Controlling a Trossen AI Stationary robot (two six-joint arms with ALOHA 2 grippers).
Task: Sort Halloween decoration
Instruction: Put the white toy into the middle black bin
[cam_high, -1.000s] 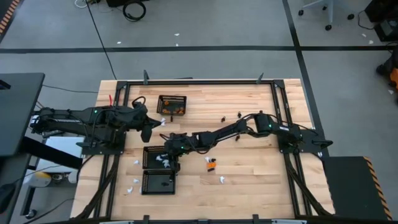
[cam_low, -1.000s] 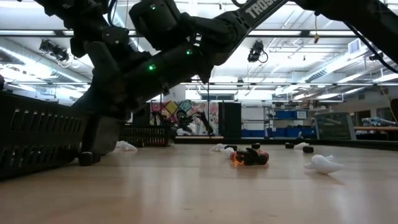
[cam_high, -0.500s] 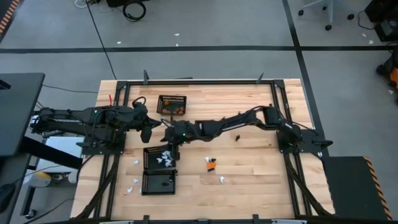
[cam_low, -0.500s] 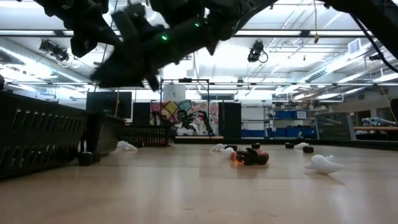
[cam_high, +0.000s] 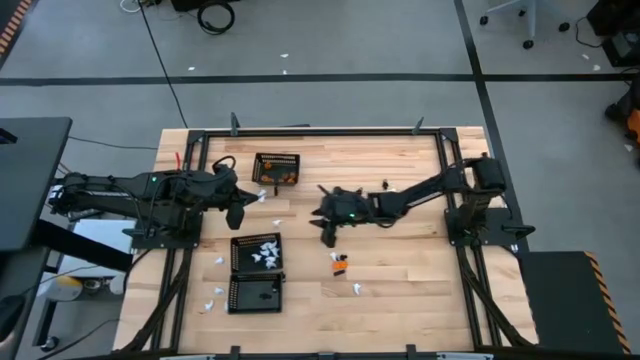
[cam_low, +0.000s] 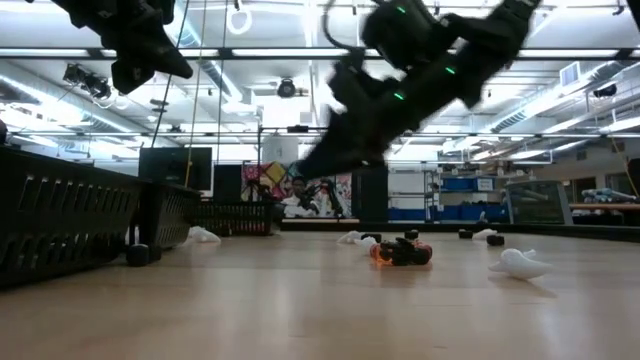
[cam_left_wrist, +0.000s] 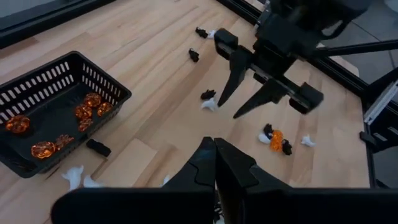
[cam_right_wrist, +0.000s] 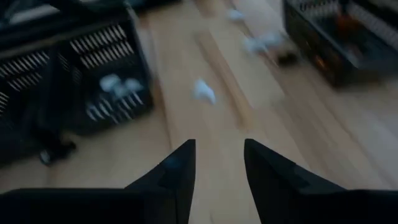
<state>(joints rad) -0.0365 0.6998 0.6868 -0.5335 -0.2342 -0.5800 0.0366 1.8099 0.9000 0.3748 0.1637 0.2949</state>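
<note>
The Halloween decoration lies partly sorted. Orange pieces fill the far basket (cam_high: 277, 168), white ones the middle basket (cam_high: 257, 252), and black ones the near basket (cam_high: 255, 293). Loose on the wood are an orange-and-black cluster (cam_high: 340, 263), white pieces (cam_high: 357, 289) and black pieces (cam_high: 385, 184). My right gripper (cam_high: 325, 232) hangs open above bare table right of the white basket, with nothing between its fingers (cam_right_wrist: 186, 168). My left gripper (cam_high: 245, 207) waits shut and empty near the orange basket.
A black metal frame (cam_high: 445, 170) runs around the work area. More white pieces (cam_high: 219, 261) lie left of the baskets, near the table's left edge. A white piece (cam_left_wrist: 209, 104) and a black one (cam_left_wrist: 207, 94) lie close below my right gripper.
My right gripper has risen from over the basket of white pieces. It has drawn back toward the table's right edge and now hangs over bare wood. My left arm has kept still.
</note>
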